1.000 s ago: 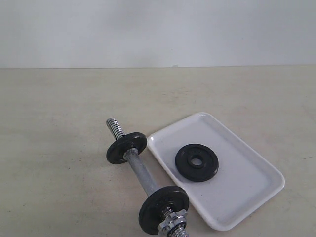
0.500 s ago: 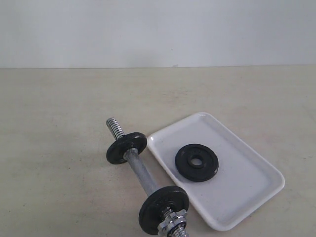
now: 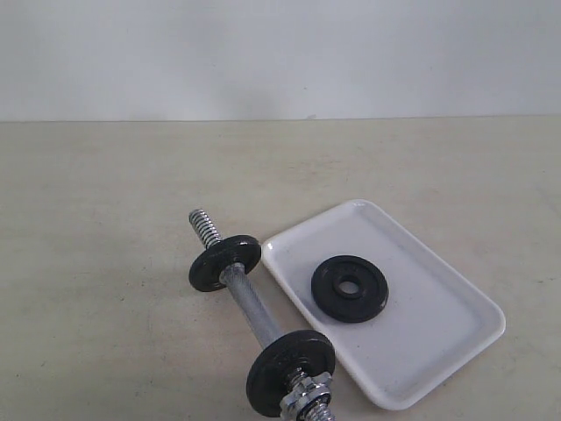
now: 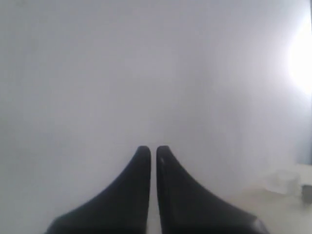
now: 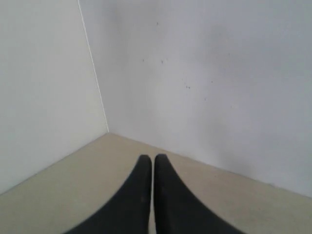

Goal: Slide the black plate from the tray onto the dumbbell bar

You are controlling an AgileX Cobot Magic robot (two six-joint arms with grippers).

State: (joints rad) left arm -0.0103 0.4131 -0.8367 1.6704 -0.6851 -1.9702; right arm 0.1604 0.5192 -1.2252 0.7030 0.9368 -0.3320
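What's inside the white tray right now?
Only the black plate, lying flat near the middle of the tray; white tray floor shows through its centre hole. The patch beneath the disc itself is covered.

black plate (image 3: 350,288) — white tray (image 3: 438,338)

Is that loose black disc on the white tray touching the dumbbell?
Apart. The exterior view shows the disc inside the tray, with white floor and rim separating it from the dumbbell.

Cut off at exterior view's lower edge: dumbbell bar (image 3: 252,311), its near end. Too blurred to name: pale shapes (image 4: 282,181) in left wrist view.
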